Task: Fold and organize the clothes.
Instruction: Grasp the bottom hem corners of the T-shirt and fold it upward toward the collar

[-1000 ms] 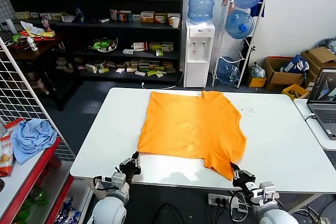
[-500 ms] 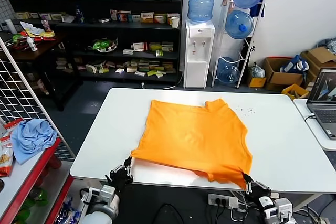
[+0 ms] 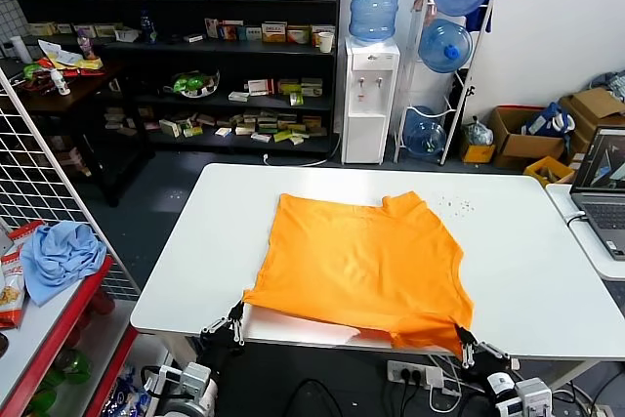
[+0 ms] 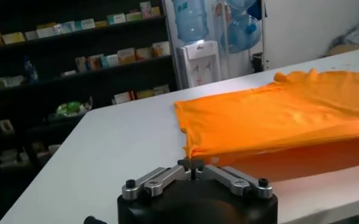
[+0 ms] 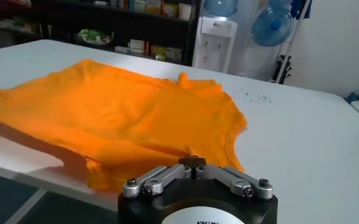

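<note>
The orange T-shirt lies spread on the white table, plain side up, with no lettering showing. Its near edge is lifted off the table at both corners. My left gripper is shut on the near left corner, at the table's front edge. My right gripper is shut on the near right corner, just past the front edge. In the left wrist view the gripper pinches the T-shirt. In the right wrist view the gripper pinches the T-shirt.
A light blue cloth lies on a red shelf by a wire rack at the left. A laptop sits on a second table at the right. A water dispenser and shelves stand behind the table.
Both grippers closed on the near corners and pulled back toward me. The T-shirt slid toward the table's front edge and its near edge lifted.
</note>
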Motion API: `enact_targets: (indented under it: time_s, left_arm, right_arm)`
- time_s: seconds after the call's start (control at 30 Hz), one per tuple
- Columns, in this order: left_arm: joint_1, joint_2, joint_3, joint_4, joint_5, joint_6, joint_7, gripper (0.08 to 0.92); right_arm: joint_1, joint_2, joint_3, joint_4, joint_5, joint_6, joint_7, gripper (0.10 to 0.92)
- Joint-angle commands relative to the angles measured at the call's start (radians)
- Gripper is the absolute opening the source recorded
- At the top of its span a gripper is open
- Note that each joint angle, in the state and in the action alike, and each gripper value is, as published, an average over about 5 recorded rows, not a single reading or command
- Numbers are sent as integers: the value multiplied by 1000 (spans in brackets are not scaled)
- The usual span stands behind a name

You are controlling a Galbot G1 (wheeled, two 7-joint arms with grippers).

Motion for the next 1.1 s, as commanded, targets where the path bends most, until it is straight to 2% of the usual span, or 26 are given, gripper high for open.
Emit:
enact_targets:
  time_s: [0.03,0.5,0.83,0.93,1.1]
  left_arm:
    - [-180,37,54,96,-21,-2,-6,92]
    - [-385,5,149,323,-38,3,-9,92]
    - [-444,-25,171,386,-27,-15,-4,92]
    - [-438,-29,162,387,-25,-23,-2,92]
    - [-386,-11,143,330,-37,-27,1,138]
  right_arm:
    - [181,-91,-25,-88,48,37,-19,124]
    - [413,-55,-137,-351,0,100,-61,124]
    - [484,-20,-167,-435,6,90,-61,124]
    - [490,-11,-171,-439,7,84,-61,158]
    - [427,-23,-166,-358,23,29,-59,299]
